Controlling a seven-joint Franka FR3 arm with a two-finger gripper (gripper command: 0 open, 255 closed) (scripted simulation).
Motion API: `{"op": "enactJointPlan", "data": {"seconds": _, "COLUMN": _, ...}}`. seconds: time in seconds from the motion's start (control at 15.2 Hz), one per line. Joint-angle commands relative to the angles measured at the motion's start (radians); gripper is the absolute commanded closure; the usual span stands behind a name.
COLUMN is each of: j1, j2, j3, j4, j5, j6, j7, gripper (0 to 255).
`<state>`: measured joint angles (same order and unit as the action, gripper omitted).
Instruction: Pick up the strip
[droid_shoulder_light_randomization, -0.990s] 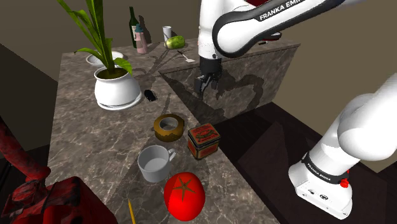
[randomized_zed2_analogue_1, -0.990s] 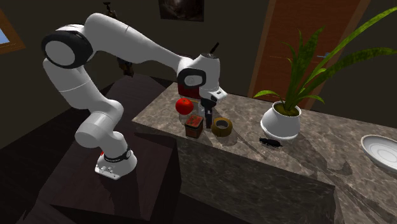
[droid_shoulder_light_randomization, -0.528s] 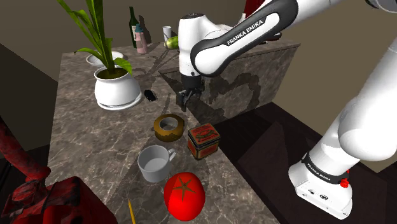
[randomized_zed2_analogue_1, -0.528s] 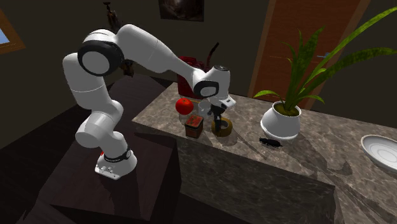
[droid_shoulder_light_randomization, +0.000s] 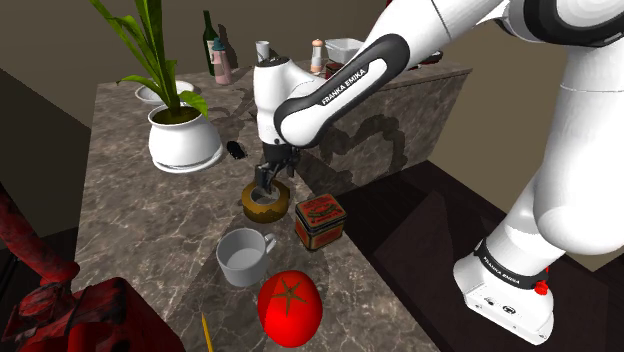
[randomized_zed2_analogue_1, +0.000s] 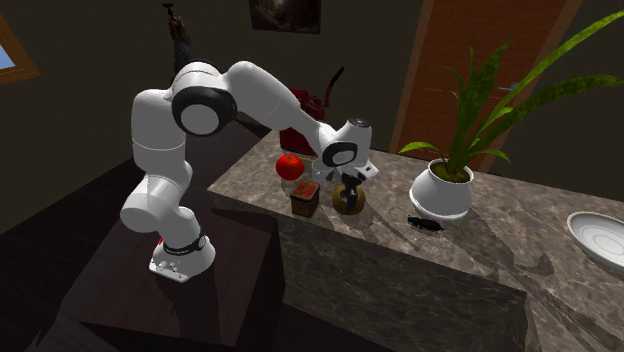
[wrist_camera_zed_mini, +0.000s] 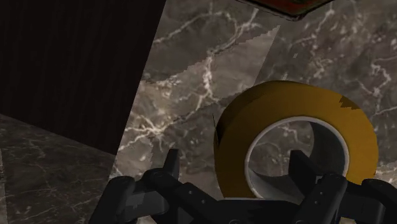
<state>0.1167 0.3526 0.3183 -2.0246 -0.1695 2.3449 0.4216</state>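
The strip is a roll of ochre tape (droid_shoulder_light_randomization: 279, 210) lying flat on the marble counter (droid_shoulder_light_randomization: 140, 230), between a red tin and a potted plant. It also sits beside the tin in the second exterior view as the tape roll (randomized_zed2_analogue_1: 357, 207). My black gripper (droid_shoulder_light_randomization: 265, 190) has come down onto it, fingers pointing at the counter. In the wrist view the gripper (wrist_camera_zed_mini: 235, 175) is open and straddles the wall of the roll (wrist_camera_zed_mini: 299, 102): one finger (wrist_camera_zed_mini: 303, 167) stands inside the hole, the other (wrist_camera_zed_mini: 169, 167) outside, with a gap to the roll's side.
A red tin (droid_shoulder_light_randomization: 320, 220) stands close beside the roll, with a white mug (droid_shoulder_light_randomization: 243, 257) and a tomato (droid_shoulder_light_randomization: 290, 308) nearer the camera. A potted plant (droid_shoulder_light_randomization: 183, 135) and a small black object (droid_shoulder_light_randomization: 236, 150) lie further back. The counter's edge runs just past the tin.
The arm swung to the shoulder view's left from beyond the counter's edge and dropped down onto the tape roll. Nothing on the counter moved.
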Motion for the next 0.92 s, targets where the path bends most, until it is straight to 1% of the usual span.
{"op": "enactJointPlan", "data": {"seconds": 0.0, "j1": 0.005, "j2": 0.025, "j3": -0.006, "j4": 0.002, "j5": -0.011, "j6": 0.023, "j7": 0.008, "gripper": 0}}
{"op": "enactJointPlan", "data": {"seconds": 0.26, "j1": 0.012, "j2": 0.064, "j3": -0.016, "j4": -0.003, "j5": -0.030, "j6": 0.064, "j7": 0.021, "gripper": 0}}
{"op": "enactJointPlan", "data": {"seconds": 0.4, "j1": 0.014, "j2": 0.070, "j3": -0.018, "j4": -0.004, "j5": -0.033, "j6": 0.070, "j7": 0.023, "gripper": 0}}
{"op": "enactJointPlan", "data": {"seconds": 0.46, "j1": 0.014, "j2": 0.069, "j3": -0.017, "j4": -0.005, "j5": -0.033, "j6": 0.070, "j7": 0.024, "gripper": 255}}
{"op": "enactJointPlan", "data": {"seconds": 0.86, "j1": 0.015, "j2": 0.070, "j3": -0.017, "j4": -0.004, "j5": -0.033, "j6": 0.070, "j7": 0.025, "gripper": 255}}
